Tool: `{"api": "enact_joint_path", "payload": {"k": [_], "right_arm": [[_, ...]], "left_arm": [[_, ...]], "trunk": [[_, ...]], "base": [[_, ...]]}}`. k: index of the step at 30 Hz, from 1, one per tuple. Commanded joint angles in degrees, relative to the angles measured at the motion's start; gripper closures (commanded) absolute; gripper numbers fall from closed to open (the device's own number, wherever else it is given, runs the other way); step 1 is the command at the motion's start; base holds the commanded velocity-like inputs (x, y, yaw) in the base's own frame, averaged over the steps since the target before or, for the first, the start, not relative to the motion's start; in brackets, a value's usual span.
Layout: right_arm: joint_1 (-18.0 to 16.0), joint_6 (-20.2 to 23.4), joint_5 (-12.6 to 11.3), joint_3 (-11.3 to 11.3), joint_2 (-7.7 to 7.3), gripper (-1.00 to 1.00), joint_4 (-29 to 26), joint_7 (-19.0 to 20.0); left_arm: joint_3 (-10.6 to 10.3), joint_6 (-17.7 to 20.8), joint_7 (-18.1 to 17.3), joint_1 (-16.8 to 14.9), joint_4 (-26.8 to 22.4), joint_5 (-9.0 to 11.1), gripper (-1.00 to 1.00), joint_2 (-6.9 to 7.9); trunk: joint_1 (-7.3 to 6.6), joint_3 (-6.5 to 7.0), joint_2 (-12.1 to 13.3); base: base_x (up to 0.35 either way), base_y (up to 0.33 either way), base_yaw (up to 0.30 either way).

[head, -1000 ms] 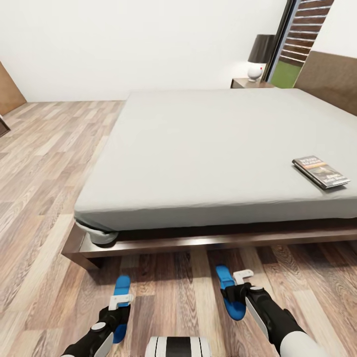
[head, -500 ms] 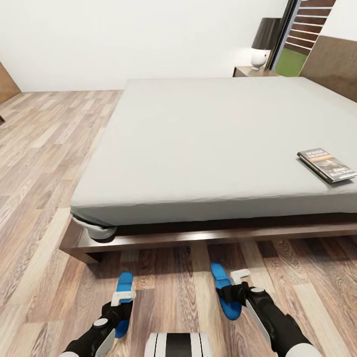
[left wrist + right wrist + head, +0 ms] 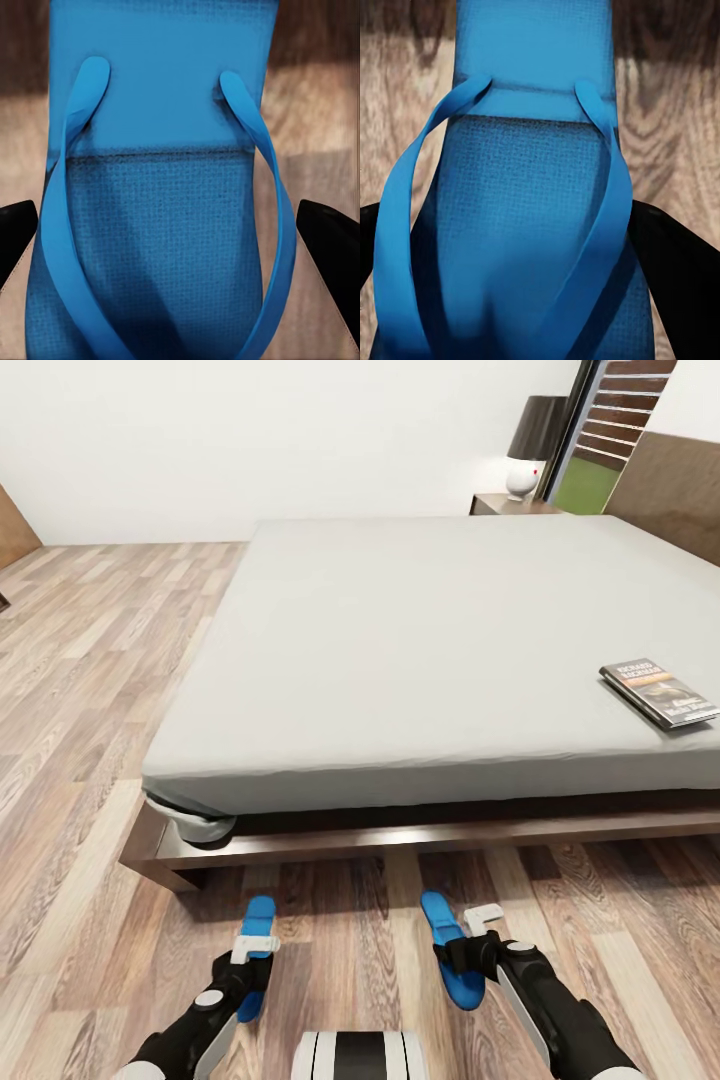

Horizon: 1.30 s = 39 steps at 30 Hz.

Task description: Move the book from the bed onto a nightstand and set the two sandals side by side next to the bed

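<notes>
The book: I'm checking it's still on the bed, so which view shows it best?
The head view: the book lies flat on the grey mattress of the bed, near its right edge, cover up. Each wrist view shows a blue sandal over the wood floor, nothing of the book.

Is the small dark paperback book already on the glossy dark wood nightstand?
No, the dark paperback book lies on the light grey mattress near its right edge.

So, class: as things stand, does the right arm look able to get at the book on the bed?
Probably not yet. The right gripper is low by the floor, holding a sandal, while the book lies across the mattress near the far right. The path looks clear.
</notes>
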Motion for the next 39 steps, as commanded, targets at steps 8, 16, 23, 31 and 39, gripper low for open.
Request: {"api": "enact_joint_path", "payload": {"k": [8, 16, 23, 31, 39], "right_arm": [[0.00, 0.30, -0.14, 0.11, -0.29, 1.00, -0.15, 0.34], [0.00, 0.23, -0.09, 0.03, -0.56, 1.00, -0.16, 0.46], [0.00, 0.04, -0.06, -0.04, -0.67, 1.00, -0.16, 0.48], [0.00, -0.19, -0.05, 0.02, -0.67, 1.00, -0.21, 0.50], [0.08, -0.45, -0.07, -0.07, -0.81, 1.00, -1.12, 1.84]], "left_arm": [[-0.61, -0.26, 0.41, -0.70, -0.24, 0.44, 1.00, 0.16], [-0.62, -0.30, 0.42, -0.82, -0.89, 0.43, 1.00, 0.29], [-0.59, 0.10, 0.29, -0.88, -3.28, 0.43, 1.00, 1.23], [-0.48, 4.38, 0.24, -1.83, -7.18, 0.48, 1.00, 1.74], [-0.59, 5.31, 0.33, -1.89, -7.55, 0.47, 1.00, 1.46]], "trunk": [[0.14, -1.37, -0.09], [0.25, -2.25, -0.15], [0.25, -2.25, -0.15], [0.38, -3.36, -0.21], [0.40, -3.58, -0.23]], "base": [[0.000, 0.000, 0.000], [0.000, 0.000, 0.000], [0.000, 0.000, 0.000], [0.000, 0.000, 0.000], [0.000, 0.000, 0.000]]}}
